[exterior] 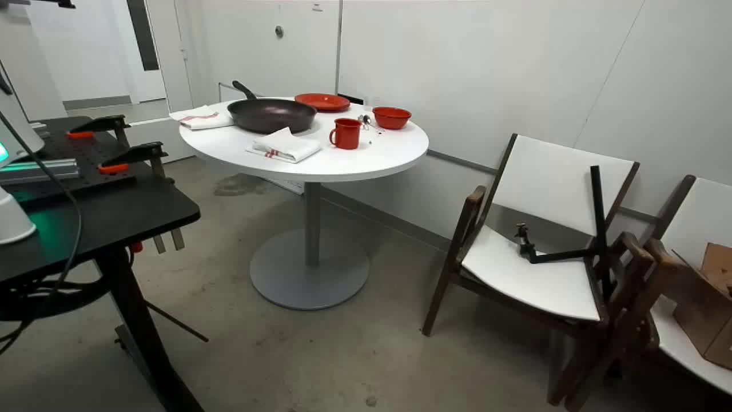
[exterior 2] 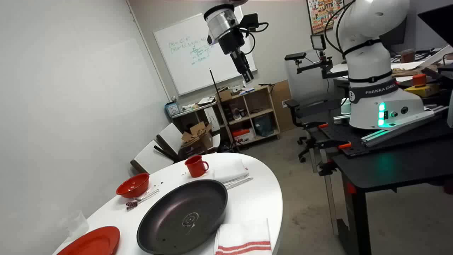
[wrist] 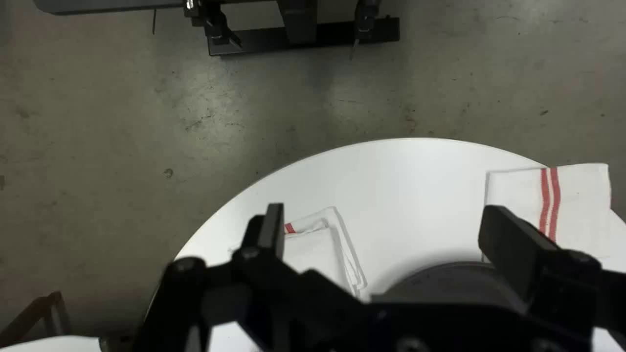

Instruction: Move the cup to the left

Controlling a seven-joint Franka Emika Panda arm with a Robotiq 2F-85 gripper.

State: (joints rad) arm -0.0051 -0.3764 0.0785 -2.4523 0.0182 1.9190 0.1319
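The cup is a red mug with a side handle. It stands upright on the white round table [exterior: 394, 154] in both exterior views [exterior: 346, 134] [exterior 2: 195, 167]. It does not show in the wrist view, where the gripper body hides part of the table. My gripper [exterior 2: 248, 78] is high above the table in an exterior view, pointing down and apart from everything. In the wrist view, its two fingers [wrist: 384, 230] are wide apart with nothing held between them.
A black frying pan [exterior 2: 184, 212], two folded white cloths [exterior: 284, 146] [exterior: 203, 117], a red bowl [exterior: 392, 117] and a red plate [exterior: 322, 102] share the table with the cup. Utensils [exterior 2: 141, 199] lie near the bowl. A black robot table [exterior 2: 400, 170] and chairs [exterior: 537, 269] stand around.
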